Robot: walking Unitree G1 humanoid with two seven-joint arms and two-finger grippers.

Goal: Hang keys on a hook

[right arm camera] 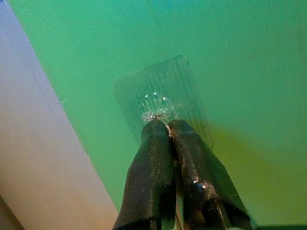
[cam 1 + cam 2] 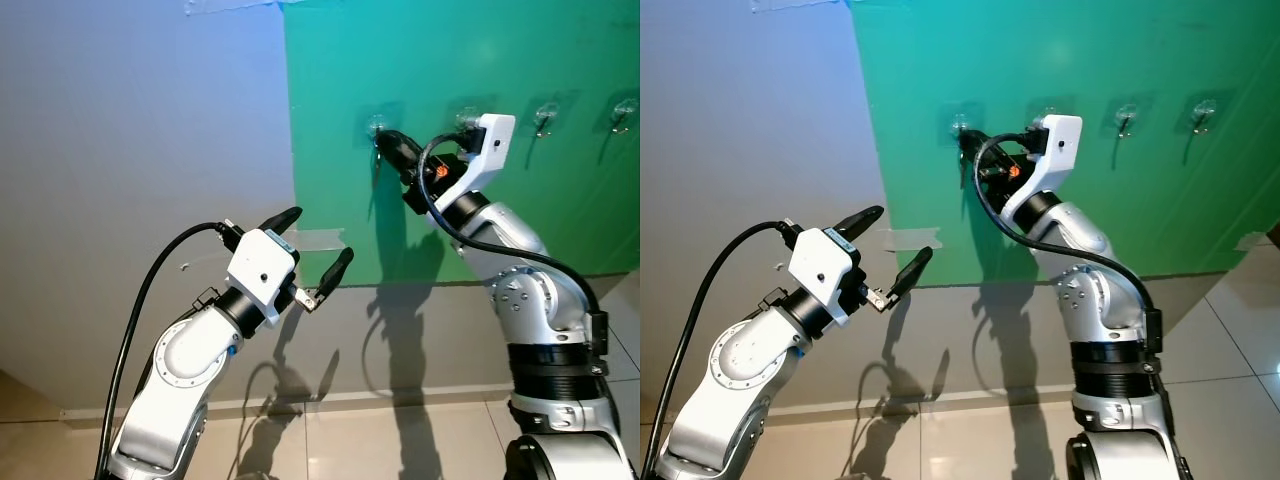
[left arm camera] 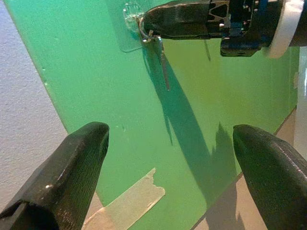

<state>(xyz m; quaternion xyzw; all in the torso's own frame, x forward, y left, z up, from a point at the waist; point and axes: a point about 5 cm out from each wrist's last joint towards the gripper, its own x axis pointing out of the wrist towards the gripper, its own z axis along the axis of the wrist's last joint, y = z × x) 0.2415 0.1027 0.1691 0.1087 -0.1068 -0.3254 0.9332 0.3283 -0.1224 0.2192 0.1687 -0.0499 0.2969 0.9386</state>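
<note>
- Left gripper (image 2: 312, 254) is raised in front of the grey wall (image 2: 130, 150), fingers spread wide apart with nothing between them. It sits low and well off to the left of the hooks.
- Just beyond its fingertips, a strip of tape (image 2: 318, 240) sticks across the seam where the grey wall meets the green board (image 2: 450, 60).
- From the left wrist view, the two black fingers (image 3: 72, 163) frame the green board, with the tape (image 3: 127, 206) between them and the busy hook far ahead.
- Right gripper (image 2: 385, 141) is up against the green board, its tip touching the first hook (image 2: 376, 125) in the row.
- Its fingers (image 1: 153, 167) are pressed together, pinched on the key ring (image 3: 142, 32), which lies right at the clear hook (image 1: 154, 106). Whether the ring is already over the hook, I can't tell.
- A key (image 3: 163, 62) dangles straight down from the ring, directly beneath the gripper tip, close against the board.
- Further right of that gripper, three more clear hooks: one (image 2: 1048, 113) just above its white wrist housing, another (image 2: 544, 113) beyond, and the last (image 2: 624, 107) near the edge.
- Below both arms, tiled floor (image 2: 400, 440) with arm shadows across the wall.
</note>
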